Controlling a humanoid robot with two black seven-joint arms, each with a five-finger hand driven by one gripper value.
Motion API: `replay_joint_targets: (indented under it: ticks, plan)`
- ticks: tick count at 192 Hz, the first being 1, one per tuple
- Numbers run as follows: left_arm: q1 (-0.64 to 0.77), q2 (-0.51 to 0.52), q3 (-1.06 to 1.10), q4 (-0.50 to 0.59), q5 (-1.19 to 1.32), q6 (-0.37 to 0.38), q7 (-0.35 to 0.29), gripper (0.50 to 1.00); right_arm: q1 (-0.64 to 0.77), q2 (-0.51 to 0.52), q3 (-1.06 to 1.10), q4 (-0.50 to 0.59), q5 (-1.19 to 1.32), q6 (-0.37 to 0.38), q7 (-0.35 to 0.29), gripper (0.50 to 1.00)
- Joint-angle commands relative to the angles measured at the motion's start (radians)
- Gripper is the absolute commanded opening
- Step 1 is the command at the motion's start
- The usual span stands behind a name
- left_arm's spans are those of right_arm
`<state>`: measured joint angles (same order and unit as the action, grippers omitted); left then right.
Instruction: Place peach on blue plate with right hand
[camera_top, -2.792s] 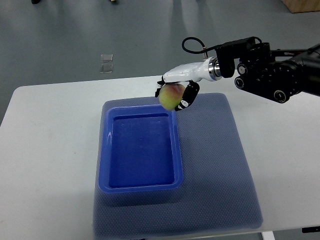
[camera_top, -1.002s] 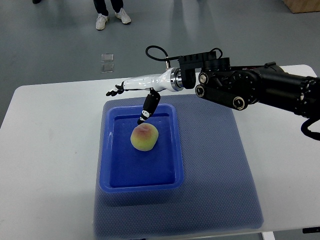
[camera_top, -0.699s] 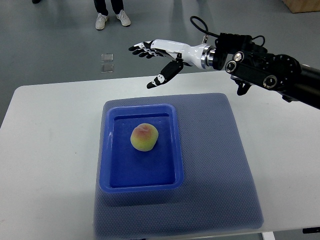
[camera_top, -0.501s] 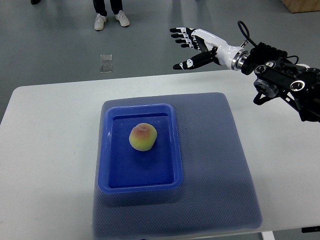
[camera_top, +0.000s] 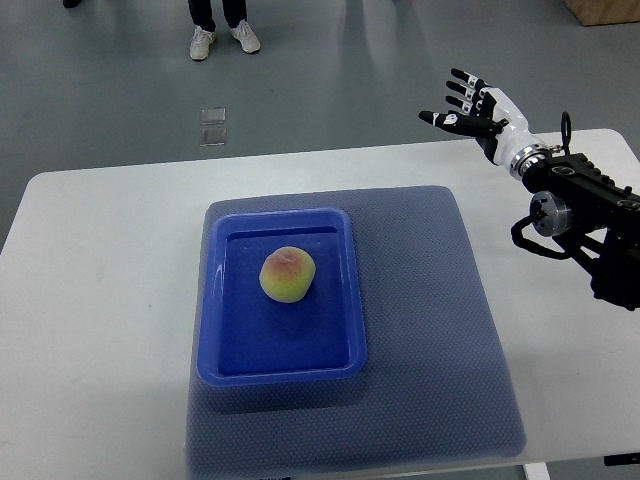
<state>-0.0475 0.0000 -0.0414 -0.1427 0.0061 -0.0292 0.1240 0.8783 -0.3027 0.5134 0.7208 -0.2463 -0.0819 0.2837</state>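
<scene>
Peach (camera_top: 287, 274): one, round, yellow-green with pink blush on top, sitting inside one blue plate (camera_top: 281, 368) on one blue mat (camera_top: 430, 330) on white tabletop (camera_top: 90, 300). Right hand (camera_top: 478, 109) spread wide, empty, above tabletop's far right edge.

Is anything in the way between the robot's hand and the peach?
Nothing visible is. The right hand is open, up over the table's far right edge, and only white tabletop, blue mat and the plate's rim lie between it and the peach. The peach already sits inside the blue plate, so it has nowhere left to go.
</scene>
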Motion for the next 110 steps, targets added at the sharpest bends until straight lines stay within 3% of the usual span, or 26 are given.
replay_joint_targets:
  ticks: [1,38,110]
  plan:
    - [0.0,0.0,0.0,0.0,0.0,0.0,0.0,1.0,-0.005,-0.001,0.002,0.0,0.044,-0.002,0.0,0.924]
    - [0.0,0.0,0.0,0.002,0.0,0.0,0.0,1.0,-0.016,-0.001,0.002,0.0,0.186,0.001,0.0,0.928]
    - [0.0,0.0,0.0,0.0,0.0,0.0,-0.001,1.0,-0.042,-0.004,0.002,-0.009,0.19,0.005,0.012,0.93]
